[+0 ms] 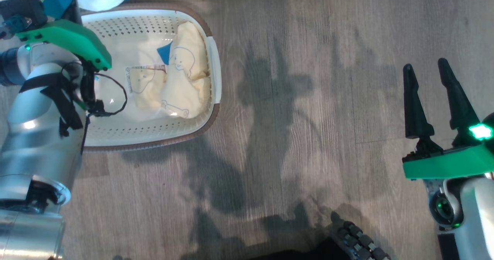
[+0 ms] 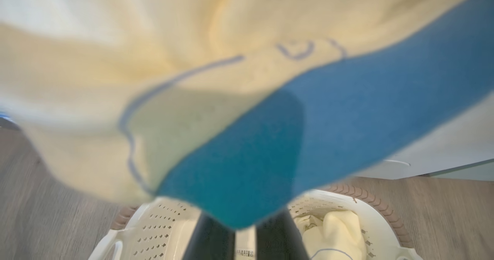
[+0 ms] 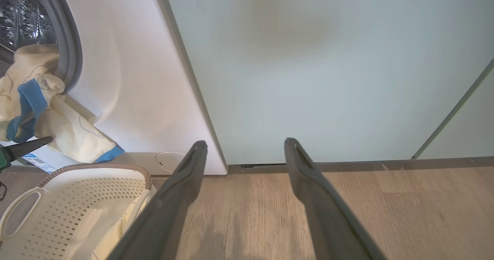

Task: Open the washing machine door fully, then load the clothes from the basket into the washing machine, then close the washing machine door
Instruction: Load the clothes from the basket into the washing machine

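At the lip of the washing machine (image 3: 127, 78) drum, a bear-print garment (image 3: 65, 130) hangs half out. It drapes over the left claw (image 3: 31, 146), which is pressed together. I cannot tell whether it pinches cloth. The drum lies just beyond and above. The right claw (image 3: 245, 142) is spread, well apart.

You have one basket (image 1: 214, 65) at upper left on the wooden floor (image 1: 308, 117), holding pale yellow clothes (image 1: 185, 75) with line-drawn bears and a blue tag. Your left arm (image 1: 42, 129), silver with a green bracket, crosses its left side. Your right tool (image 1: 424, 65) sits at lower right, fingers spread and pointing up.
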Available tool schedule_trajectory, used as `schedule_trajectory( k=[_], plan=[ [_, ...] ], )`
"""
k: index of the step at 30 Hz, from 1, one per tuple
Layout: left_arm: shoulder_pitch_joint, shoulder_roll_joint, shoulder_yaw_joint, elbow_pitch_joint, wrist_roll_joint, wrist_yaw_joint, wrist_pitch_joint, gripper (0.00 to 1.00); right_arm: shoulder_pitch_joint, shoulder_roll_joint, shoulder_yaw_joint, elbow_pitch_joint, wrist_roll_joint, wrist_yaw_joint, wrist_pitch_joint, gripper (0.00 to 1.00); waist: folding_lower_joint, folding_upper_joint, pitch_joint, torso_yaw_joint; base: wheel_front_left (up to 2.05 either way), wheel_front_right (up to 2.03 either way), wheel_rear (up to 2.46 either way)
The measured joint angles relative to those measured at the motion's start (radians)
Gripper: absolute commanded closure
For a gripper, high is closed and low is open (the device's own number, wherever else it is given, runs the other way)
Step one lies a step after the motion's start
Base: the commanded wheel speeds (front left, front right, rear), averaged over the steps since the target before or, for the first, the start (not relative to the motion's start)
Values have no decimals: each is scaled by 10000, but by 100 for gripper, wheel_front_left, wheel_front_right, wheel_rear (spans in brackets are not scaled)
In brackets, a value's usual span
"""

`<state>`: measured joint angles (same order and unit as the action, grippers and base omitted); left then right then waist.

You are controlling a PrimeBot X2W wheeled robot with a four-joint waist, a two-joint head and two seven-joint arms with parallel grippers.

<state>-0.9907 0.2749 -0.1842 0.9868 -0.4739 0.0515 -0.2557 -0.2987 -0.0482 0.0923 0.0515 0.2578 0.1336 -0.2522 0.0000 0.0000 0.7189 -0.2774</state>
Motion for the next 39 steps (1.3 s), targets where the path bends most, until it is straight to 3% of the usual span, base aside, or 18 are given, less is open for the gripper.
schedule_trajectory(
  k=[10,26,33,39],
  plan=[
    [76,-190,151,4,380,-236,0,100,2,0,-176,27,56,0,0,0,0,0,-199,358,0,0,0],
    [381,-430,-399,-186,604,-662,205,100,67,0,-339,138,182,0,0,0,-1,0,-866,1027,0,0,0],
    [383,-288,-671,-1026,704,-721,943,100,100,0,-305,255,353,0,0,0,-1,0,-1245,1232,0,0,0],
    [373,178,-794,-2349,780,-598,1969,100,169,0,-228,274,612,0,0,0,0,0,-1434,1181,0,0,0]
  ],
)
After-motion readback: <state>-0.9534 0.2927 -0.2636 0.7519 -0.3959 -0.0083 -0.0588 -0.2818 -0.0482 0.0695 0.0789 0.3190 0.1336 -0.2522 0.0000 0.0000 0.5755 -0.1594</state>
